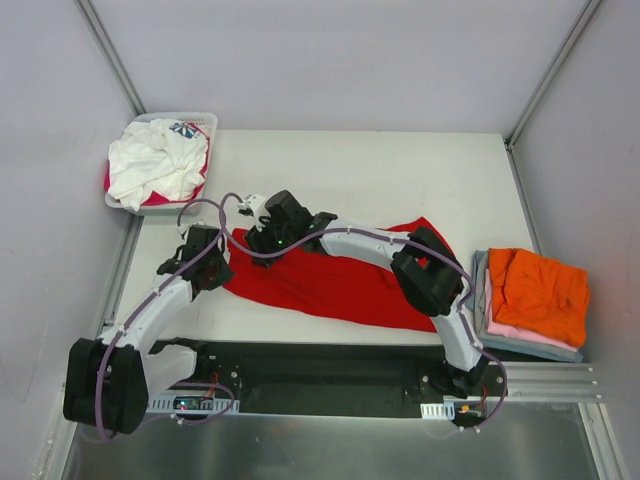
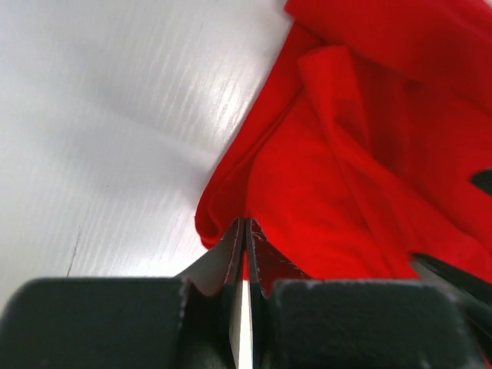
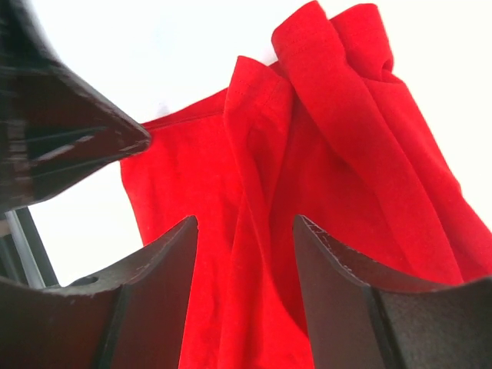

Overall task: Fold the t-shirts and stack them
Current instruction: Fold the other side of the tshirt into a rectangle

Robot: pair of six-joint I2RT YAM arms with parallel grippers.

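A plain red t-shirt (image 1: 340,285) lies spread and creased across the middle of the table. My left gripper (image 1: 222,262) is at its left edge. In the left wrist view the jaws (image 2: 245,221) are pressed together on a folded edge of the red t-shirt (image 2: 369,138). My right gripper (image 1: 258,232) is just above it, over the shirt's upper left corner. It is open (image 3: 244,223), with one jaw on each side of a raised ridge of red cloth (image 3: 330,138). A stack of folded t-shirts (image 1: 535,295), orange on top of pink and light blue-grey, sits at the right edge.
A white slotted basket (image 1: 205,125) at the back left holds a crumpled white t-shirt with a blue-red print (image 1: 155,165) and some magenta cloth. The left gripper's black body (image 3: 61,131) shows close by in the right wrist view. Grey walls enclose the table.
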